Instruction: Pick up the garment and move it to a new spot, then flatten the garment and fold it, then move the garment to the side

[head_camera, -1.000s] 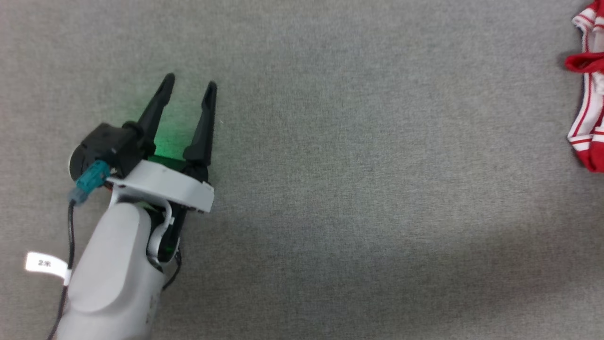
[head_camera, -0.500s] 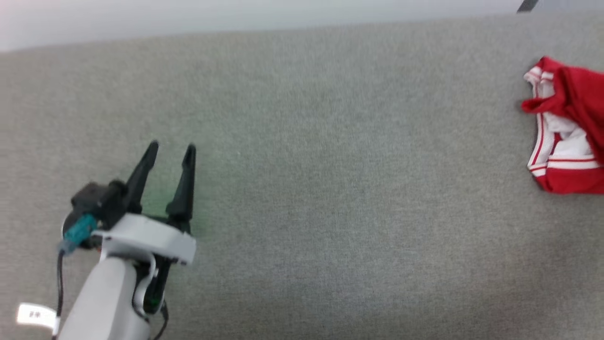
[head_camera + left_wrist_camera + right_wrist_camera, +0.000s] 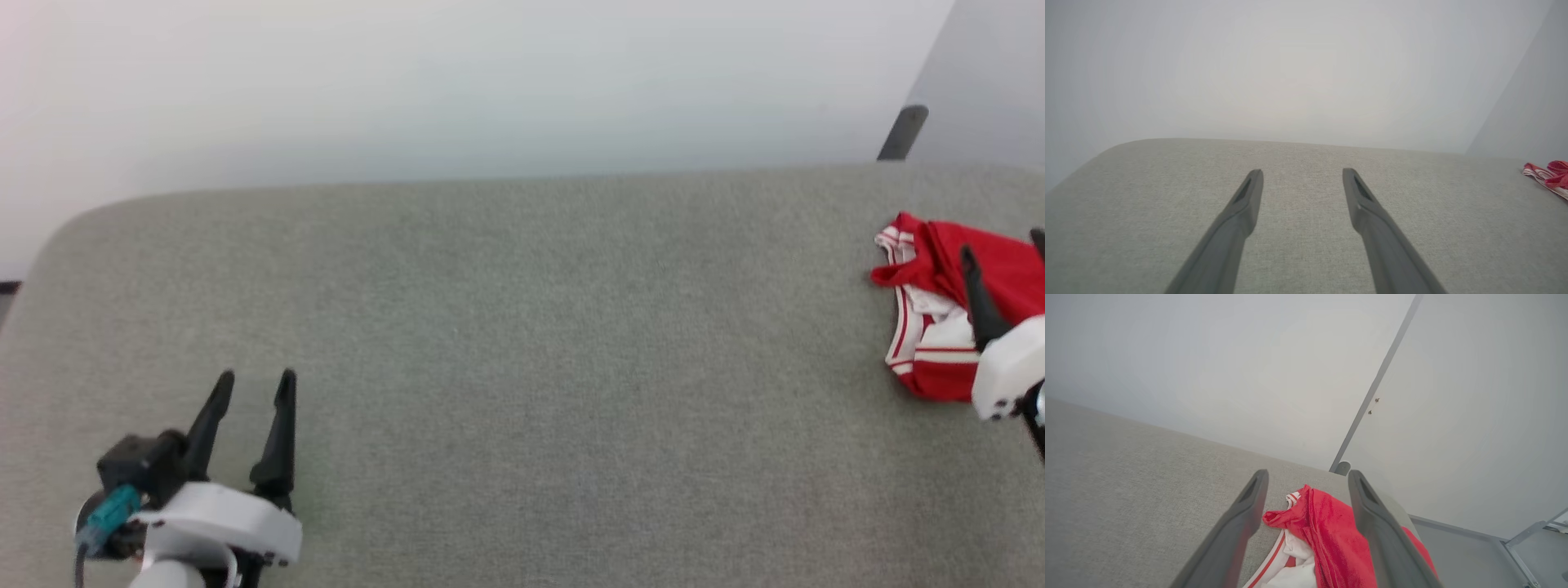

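Note:
The garment (image 3: 935, 249) lies crumpled at the right end of the grey table, red cloth with white parts and red-white striped trim. My right gripper (image 3: 1004, 242) hangs open over it, partly cut off by the head view's right edge. In the right wrist view the right gripper (image 3: 1307, 473) has its two fingers on either side of the garment (image 3: 1327, 535), with nothing gripped between them; whether they touch the cloth I cannot tell. My left gripper (image 3: 255, 377) is open and empty at the table's near left. The left wrist view shows the left gripper (image 3: 1301, 171) over bare fabric, with the garment (image 3: 1549, 173) far to the right.
The table (image 3: 522, 327) has a grey woven cover and a rounded far left corner. A pale wall stands right behind its far edge. A dark post (image 3: 900, 132) rises past the far right corner, and the floor drops off beyond the garment.
The head camera has tilted up, so the whole picture has slid down and the wall has come in. My right gripper has come into view over the garment, which lies as before.

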### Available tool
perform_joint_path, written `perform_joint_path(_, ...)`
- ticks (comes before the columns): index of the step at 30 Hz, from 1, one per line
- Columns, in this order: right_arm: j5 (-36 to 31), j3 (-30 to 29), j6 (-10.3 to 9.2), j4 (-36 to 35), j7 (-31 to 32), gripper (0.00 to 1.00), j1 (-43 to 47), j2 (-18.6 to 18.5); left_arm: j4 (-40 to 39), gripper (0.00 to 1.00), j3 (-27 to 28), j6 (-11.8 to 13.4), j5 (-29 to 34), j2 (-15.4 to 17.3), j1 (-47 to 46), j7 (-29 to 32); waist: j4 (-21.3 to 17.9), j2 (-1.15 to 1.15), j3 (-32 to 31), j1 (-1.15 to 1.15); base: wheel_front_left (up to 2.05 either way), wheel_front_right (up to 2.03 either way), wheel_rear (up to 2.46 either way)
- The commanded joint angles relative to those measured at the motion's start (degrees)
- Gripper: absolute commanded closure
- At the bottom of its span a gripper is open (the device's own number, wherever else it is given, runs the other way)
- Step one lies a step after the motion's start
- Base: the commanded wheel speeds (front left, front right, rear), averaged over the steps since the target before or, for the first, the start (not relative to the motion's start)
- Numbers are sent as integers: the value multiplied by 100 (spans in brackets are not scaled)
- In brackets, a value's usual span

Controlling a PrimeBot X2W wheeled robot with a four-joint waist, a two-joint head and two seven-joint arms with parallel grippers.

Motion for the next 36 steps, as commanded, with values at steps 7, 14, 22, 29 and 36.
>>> perform_joint_path(7,-671,-961,-9,-1338,-23,0,1389,689,-106,0,216,31,-51,38,558,2,322,0,-532,0,0,0,0)
perform_joint_path(14,-1072,-1618,-9,-2223,-23,0,2408,1296,-168,0,304,-13,-170,121,898,2,420,0,-637,0,0,0,0)
perform_joint_path(22,-1348,-1992,-9,-2723,-23,0,3101,1753,-265,0,425,-33,-223,242,1166,2,438,0,-709,0,0,0,0)
perform_joint_path(29,-1365,-1966,-9,-2897,-23,0,3388,1899,-334,0,486,-37,-3,228,1301,3,417,0,-736,0,0,0,0)
perform_joint_path(36,-1345,-1871,-9,-2993,-23,0,3531,1971,-450,0,416,-48,128,244,1370,3,400,0,-743,0,0,0,0)
